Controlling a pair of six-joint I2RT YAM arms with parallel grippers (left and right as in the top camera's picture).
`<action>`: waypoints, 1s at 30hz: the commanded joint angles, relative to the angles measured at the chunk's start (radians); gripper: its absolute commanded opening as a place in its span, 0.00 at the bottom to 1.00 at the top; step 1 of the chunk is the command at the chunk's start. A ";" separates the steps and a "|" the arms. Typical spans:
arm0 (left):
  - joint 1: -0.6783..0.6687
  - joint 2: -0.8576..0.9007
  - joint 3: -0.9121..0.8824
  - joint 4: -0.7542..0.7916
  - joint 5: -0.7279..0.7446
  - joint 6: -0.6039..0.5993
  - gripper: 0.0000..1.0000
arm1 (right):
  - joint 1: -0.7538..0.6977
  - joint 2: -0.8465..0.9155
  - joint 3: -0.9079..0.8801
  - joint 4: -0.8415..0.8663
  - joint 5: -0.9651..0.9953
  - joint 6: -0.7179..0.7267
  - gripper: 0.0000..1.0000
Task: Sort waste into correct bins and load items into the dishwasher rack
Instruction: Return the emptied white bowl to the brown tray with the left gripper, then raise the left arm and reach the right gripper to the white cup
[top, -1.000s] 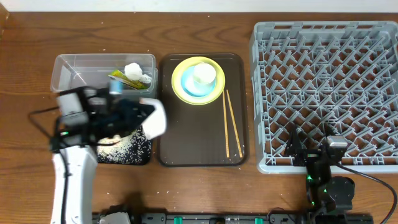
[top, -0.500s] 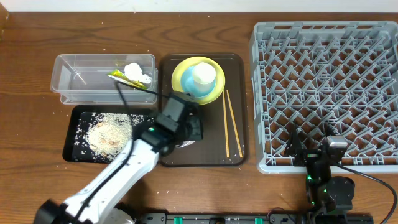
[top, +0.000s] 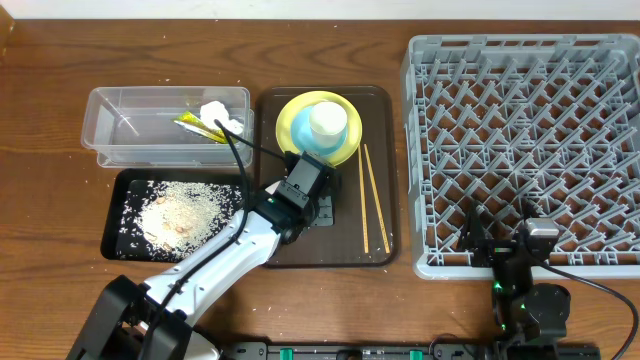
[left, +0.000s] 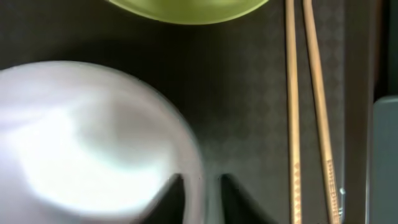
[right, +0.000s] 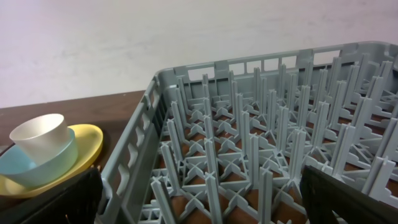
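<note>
My left gripper (top: 306, 192) (left: 200, 186) is shut on the rim of the white bowl (left: 87, 137), low over the brown serving tray; the arm hides the bowl from overhead. The chopsticks (top: 372, 195) (left: 292, 93) lie just to its right. The yellow plate (top: 318, 150) holds the blue bowl (right: 37, 168) and the white cup (top: 328, 118). The clear tub (top: 130, 125) holds the tissue (top: 215, 112) and the wrapper (top: 195, 125). Rice crumbs (top: 175, 215) lie in the black tray (top: 113, 215). My right gripper (top: 505, 250) (right: 199, 199) is open and empty at the rack's (top: 530, 140) front edge.
The brown serving tray (top: 345, 250) sits between the two bins and the rack. The left arm's cable (top: 240, 160) crosses the tub's corner and the black tray. Bare wooden table (top: 40, 120) lies left of the bins and along the front.
My left arm has swung right with the white bowl, from over the black tray to the brown serving tray. The crumbs now show in the black tray. The right arm has not moved.
</note>
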 joint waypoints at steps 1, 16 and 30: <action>-0.001 0.011 0.013 0.020 -0.021 -0.008 0.51 | 0.005 -0.002 -0.001 0.006 0.015 0.007 0.99; 0.063 -0.103 0.178 -0.124 -0.022 0.086 0.56 | 0.005 0.055 0.195 -0.142 -0.047 0.006 0.99; 0.328 -0.164 0.182 -0.193 -0.023 0.089 0.63 | 0.015 0.981 1.230 -0.882 -0.254 -0.037 0.99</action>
